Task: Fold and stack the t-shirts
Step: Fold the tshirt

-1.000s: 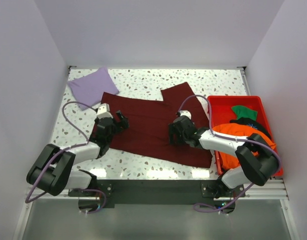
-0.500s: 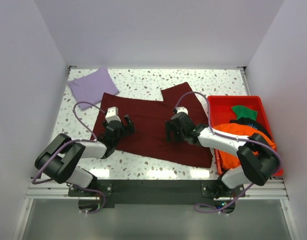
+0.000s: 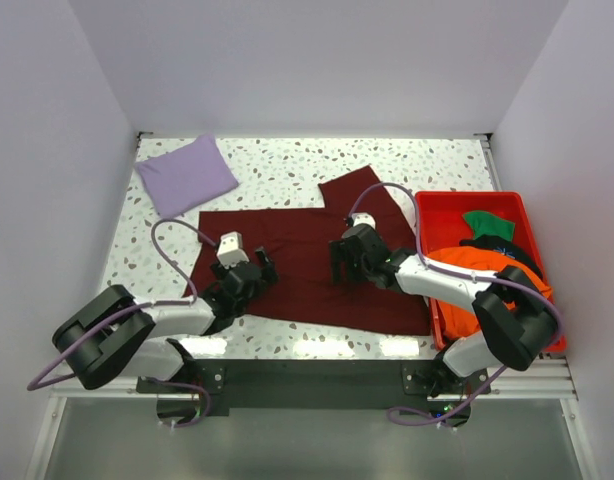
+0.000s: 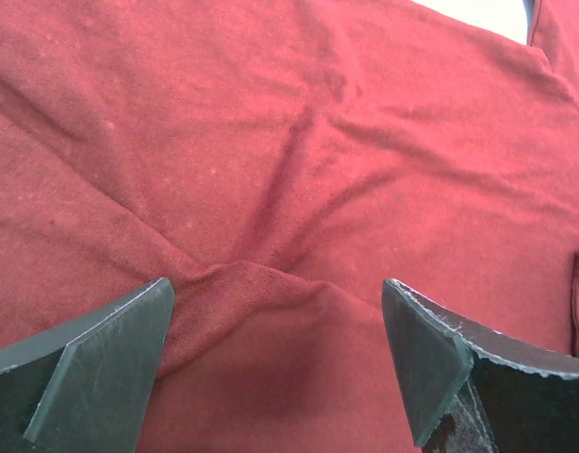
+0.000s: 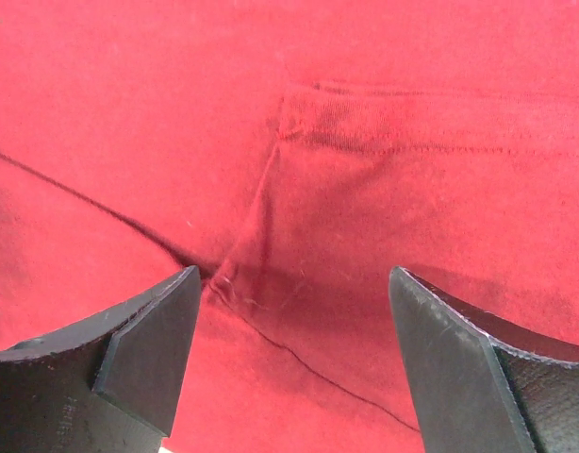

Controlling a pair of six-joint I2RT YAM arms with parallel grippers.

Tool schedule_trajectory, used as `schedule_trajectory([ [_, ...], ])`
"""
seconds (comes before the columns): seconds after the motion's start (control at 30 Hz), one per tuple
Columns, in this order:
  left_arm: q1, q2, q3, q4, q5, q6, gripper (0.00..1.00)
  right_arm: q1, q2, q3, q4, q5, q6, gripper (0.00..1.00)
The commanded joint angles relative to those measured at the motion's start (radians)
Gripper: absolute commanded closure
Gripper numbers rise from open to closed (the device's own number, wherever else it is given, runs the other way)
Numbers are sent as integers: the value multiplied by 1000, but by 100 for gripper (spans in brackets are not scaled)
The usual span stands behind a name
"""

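Jaws apart, the left gripper point(image 3: 255, 270) and right gripper point(image 3: 347, 272) sit low over the spread maroon t-shirt point(image 3: 302, 240), apparently flattening it; folding next requires pinching an edge.

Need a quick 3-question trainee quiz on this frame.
1. True or false: the left gripper and right gripper both stand open over the maroon tee.
2. Which colour tee lies farthest back in the bin?
3. The lavender tee lies: A) at the table's far-left corner; B) in the bin; C) on the maroon tee.
Key: 1 true; 2 green tee; 3 A.
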Motion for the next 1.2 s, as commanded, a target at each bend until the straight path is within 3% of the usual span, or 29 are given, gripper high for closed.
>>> schedule_trajectory([
  [0.0,-60,-13,-31,-275,-71,-140,2,8,-4,-14,66,2,-5,16],
  [0.23,-137,-67,-14,-412,-141,-235,1,8,36,-46,112,17,1,16],
  [0.7,-143,-346,30,-717,-252,-309,0,41,49,-132,117,0,46,16],
  [0.87,-126,-358,94,-629,-272,-164,0,47,-3,-100,78,23,41,16],
  [1.03,62,-366,176,-424,-154,110,0,46,-68,33,26,68,-6,15],
  [1.17,219,-366,243,-333,-83,231,0,43,-39,203,-8,184,-89,12],
])
